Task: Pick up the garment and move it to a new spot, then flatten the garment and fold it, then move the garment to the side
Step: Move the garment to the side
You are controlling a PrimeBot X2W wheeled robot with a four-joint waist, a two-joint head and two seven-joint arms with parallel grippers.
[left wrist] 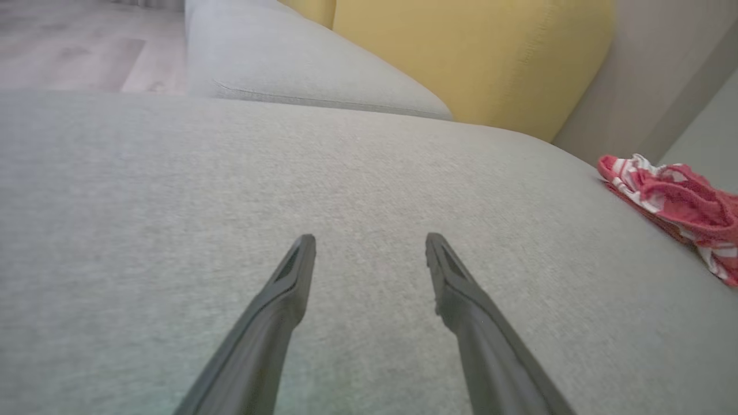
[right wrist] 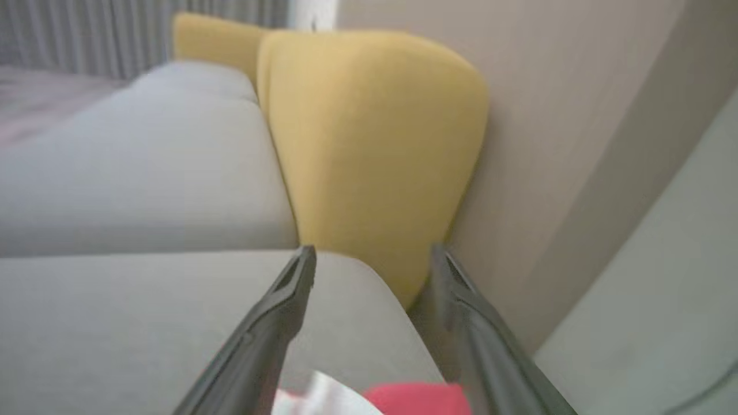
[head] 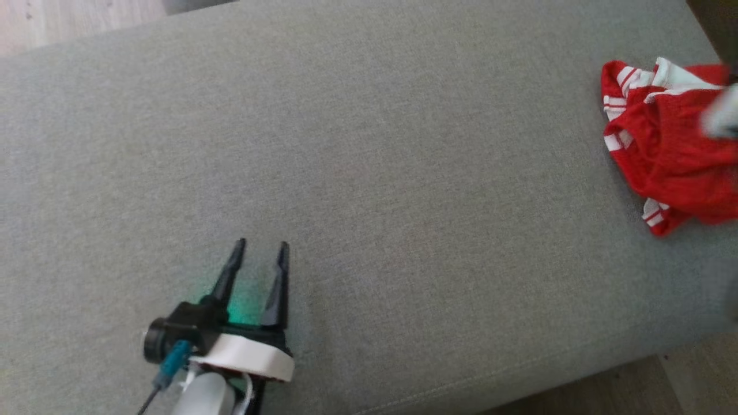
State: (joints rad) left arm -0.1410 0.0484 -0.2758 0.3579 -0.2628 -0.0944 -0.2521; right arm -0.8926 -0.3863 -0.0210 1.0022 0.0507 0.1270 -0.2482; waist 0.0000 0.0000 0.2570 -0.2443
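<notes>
The garment, bright red with white panels and striped trim, lies crumpled at the far right of the grey sofa seat. In the left wrist view the garment sits far off to the right. My left gripper rests open over bare grey seat at the lower left, well away from it, and the left wrist view shows the left gripper with nothing between its fingers. My right gripper has its fingers spread apart, open, above a strip of the garment at that view's bottom edge. A blurred pale part of the right arm overlaps the garment.
Yellow back cushions stand against a beige wall behind the seat. A second grey seat cushion adjoins the first. Wooden floor shows beyond the seat's far edge, and the near edge runs along the lower right.
</notes>
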